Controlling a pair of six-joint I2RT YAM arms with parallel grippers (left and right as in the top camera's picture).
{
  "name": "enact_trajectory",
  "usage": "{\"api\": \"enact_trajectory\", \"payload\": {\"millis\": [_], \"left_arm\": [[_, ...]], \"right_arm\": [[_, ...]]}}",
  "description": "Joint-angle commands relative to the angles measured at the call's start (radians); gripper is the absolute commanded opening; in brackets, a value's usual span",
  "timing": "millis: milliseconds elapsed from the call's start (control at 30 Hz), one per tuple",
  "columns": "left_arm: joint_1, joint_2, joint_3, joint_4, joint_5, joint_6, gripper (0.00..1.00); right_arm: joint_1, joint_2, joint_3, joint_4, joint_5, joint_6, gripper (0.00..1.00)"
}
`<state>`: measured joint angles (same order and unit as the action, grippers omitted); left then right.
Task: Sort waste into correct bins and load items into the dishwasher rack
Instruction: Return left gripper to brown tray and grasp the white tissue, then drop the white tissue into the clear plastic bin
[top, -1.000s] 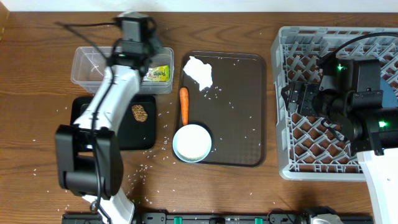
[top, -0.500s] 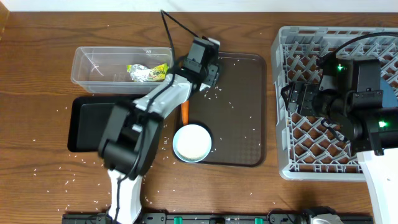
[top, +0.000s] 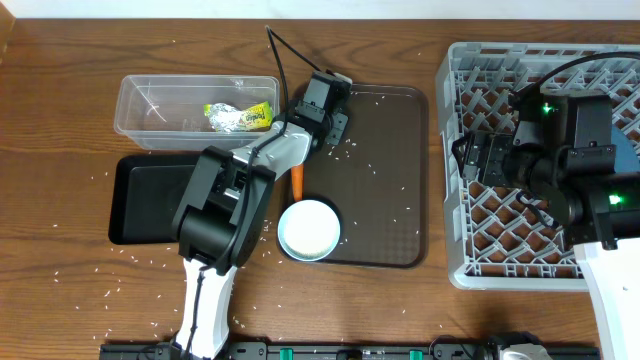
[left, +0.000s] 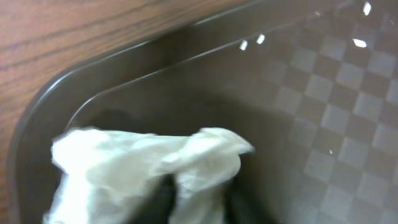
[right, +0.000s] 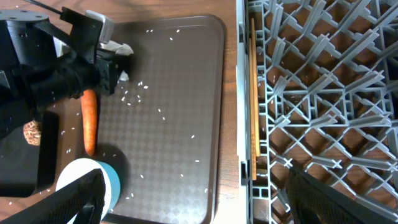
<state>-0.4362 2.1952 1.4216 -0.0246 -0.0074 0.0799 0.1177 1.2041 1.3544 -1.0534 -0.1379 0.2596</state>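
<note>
The white bowl (top: 309, 229) stands nearest, upright at the near-left corner of the brown serving tray (top: 385, 215), white inside and light blue at the rim. Just beyond the bowl, the thin orange carrot (top: 296, 181) lies along the tray's left edge, its length running near to far. Left of the serving tray, on the wooden worktop (top: 60, 120), sits the shallow black tray (top: 140, 205), partly covered from above by the left arm. The right wrist view shows the brown food lump (right: 31, 132) lying in this black tray. Loose white rice grains (top: 346, 150) are scattered over the serving tray and the worktop around it. At the far-left corner of the serving tray, the left tool (top: 326, 108) is down on the crumpled white tissue (left: 143, 165). In the left wrist view the tissue shows between two dark fingers (left: 160, 200), and whether they pinch it cannot be told. Farther left, beyond the black tray, the clear plastic tub (top: 140, 110) holds the yellow-green foil wrapper (top: 240, 117). On the right, the grey dishwasher rack (top: 470, 70) spans the worktop from near to far. The right tool (right: 196, 186) hangs above the rack's left edge with its fingers spread wide apart.
</note>
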Motion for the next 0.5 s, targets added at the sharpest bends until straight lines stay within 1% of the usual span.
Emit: {"api": "enact_trajectory", "payload": {"millis": [0, 167, 267, 367, 467], "left_arm": [[-0.016, -0.033, 0.004, -0.01, 0.0, -0.029, 0.06], [-0.051, -0.206, 0.004, -0.114, 0.0, -0.041, 0.06], [-0.053, -0.323, 0.004, -0.204, -0.003, -0.044, 0.06], [-0.023, -0.418, 0.004, -0.306, -0.012, -0.045, 0.06], [0.039, -0.464, 0.004, -0.399, -0.084, -0.093, 0.06]], "right_arm": [[-0.005, 0.007, 0.005, 0.002, 0.003, -0.006, 0.86], [-0.005, 0.007, 0.005, 0.002, 0.003, -0.006, 0.86], [-0.005, 0.007, 0.005, 0.003, 0.003, -0.006, 0.86], [-0.005, 0.007, 0.005, 0.003, 0.003, -0.006, 0.86], [-0.005, 0.007, 0.005, 0.003, 0.003, -0.006, 0.86]]}}
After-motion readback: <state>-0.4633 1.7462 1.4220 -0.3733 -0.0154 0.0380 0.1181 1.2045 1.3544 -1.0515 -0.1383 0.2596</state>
